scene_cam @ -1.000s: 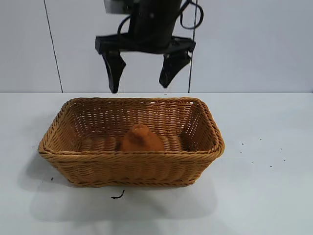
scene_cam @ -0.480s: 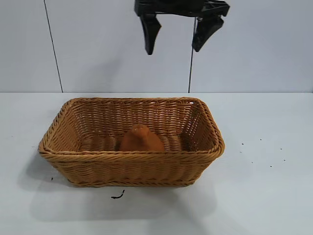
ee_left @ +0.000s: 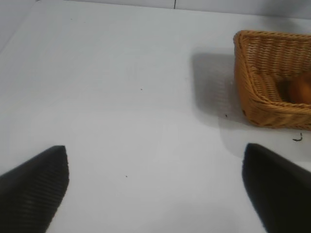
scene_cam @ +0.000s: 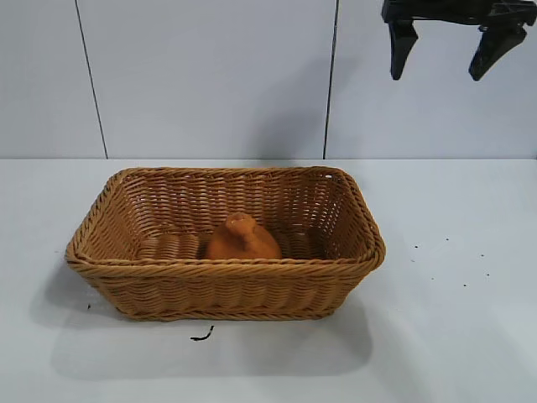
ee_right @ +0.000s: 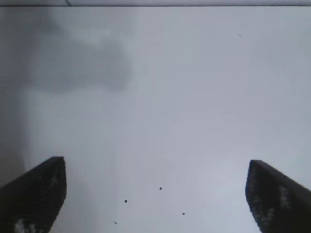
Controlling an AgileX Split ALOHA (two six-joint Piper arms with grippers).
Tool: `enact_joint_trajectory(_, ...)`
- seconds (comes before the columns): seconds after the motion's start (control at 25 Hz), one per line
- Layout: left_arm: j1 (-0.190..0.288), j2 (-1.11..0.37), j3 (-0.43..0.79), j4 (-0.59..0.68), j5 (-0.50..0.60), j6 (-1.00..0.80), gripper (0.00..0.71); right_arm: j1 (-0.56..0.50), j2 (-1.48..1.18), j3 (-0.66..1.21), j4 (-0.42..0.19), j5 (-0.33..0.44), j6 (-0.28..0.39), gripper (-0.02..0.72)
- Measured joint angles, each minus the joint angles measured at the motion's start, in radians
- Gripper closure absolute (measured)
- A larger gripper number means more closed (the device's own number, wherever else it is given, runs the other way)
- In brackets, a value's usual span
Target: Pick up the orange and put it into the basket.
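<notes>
1. Resting inside the wicker basket [scene_cam: 225, 252] on the tabletop [scene_cam: 453, 336], the orange [scene_cam: 242, 241] sits near the front wall; the placing looks complete.
2. The left tool [ee_left: 155, 194], fingers spread wide and empty, hovers off the basket's side.
3. The right tool [scene_cam: 447, 49], wide open and empty, has risen and swung rightward from above the basket a second ago.

Both grippers' fingers [scene_cam: 401, 52] wide apart

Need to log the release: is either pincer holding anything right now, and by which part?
Nothing is held. The right pincer is open and empty, high above the table to the right of the basket; the left pincer is open too. The orange lies in the basket.
</notes>
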Motion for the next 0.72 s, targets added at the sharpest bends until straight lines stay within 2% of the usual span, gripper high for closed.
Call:
enact_joint_trajectory(0.24, 0.000, 0.000, 0.000, -0.001, 0.000, 0.000, 0.014, 0.014, -0.056, 0.063, 0.028, -0.001, 0.000, 0.009)
enact_joint_trajectory(0.4, 0.000, 0.000, 0.000, -0.001, 0.000, 0.000, 0.014, 0.014, -0.168, 0.237, 0.027, -0.002, 0.000, 0.009)
enact_joint_trajectory(0.72, 0.000, 0.000, 0.000, -0.001, 0.000, 0.000, 0.014, 0.014, -0.476, 0.699, 0.020, -0.004, -0.016, 0.009)
